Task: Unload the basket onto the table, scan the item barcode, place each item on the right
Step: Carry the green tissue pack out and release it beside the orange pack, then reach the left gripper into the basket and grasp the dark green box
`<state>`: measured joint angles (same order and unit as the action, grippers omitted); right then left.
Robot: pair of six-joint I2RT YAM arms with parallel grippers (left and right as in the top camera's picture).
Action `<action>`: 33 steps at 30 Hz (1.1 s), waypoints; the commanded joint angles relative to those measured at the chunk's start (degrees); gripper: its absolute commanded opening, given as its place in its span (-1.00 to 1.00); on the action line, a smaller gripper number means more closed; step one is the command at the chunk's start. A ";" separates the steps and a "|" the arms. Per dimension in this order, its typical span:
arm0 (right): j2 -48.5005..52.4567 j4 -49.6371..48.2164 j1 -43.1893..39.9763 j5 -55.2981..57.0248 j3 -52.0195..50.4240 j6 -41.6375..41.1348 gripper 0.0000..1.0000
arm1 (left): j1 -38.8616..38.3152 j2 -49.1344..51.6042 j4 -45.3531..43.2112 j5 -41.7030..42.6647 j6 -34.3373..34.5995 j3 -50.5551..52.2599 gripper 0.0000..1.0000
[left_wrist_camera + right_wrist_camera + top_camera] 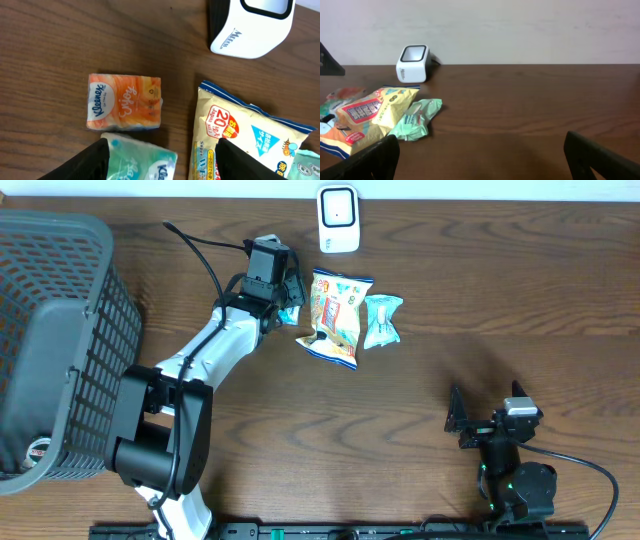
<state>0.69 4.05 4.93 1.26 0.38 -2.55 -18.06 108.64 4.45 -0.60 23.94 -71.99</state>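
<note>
Shop-checkout setup: barcode scanner [338,220], shopping basket [60,260].

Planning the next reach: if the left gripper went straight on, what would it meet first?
Probably the green tissue pack, lying between the fingers of the left gripper, with the orange Kleenex pack beyond; depth is unclear.
</note>
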 commanded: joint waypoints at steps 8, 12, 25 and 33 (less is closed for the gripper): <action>-0.37 0.22 -0.50 0.09 -0.07 -0.59 0.99 | 3.02 -15.65 1.81 -8.46 -5.60 -0.26 0.37; -0.37 0.22 -0.50 0.09 -0.07 -0.59 0.99 | 6.64 -23.69 7.45 -18.18 -7.04 -0.26 0.38; -0.37 0.22 -0.50 0.11 -0.07 -0.59 0.99 | 37.53 -31.12 26.56 -29.22 -3.26 -0.24 0.40; -0.37 0.22 -0.50 0.09 -0.07 -0.59 0.99 | 55.06 -31.12 27.36 -7.37 -0.28 -0.24 0.39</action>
<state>0.69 4.05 4.93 1.26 0.38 -2.55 32.84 77.52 32.08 -20.53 22.55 -72.55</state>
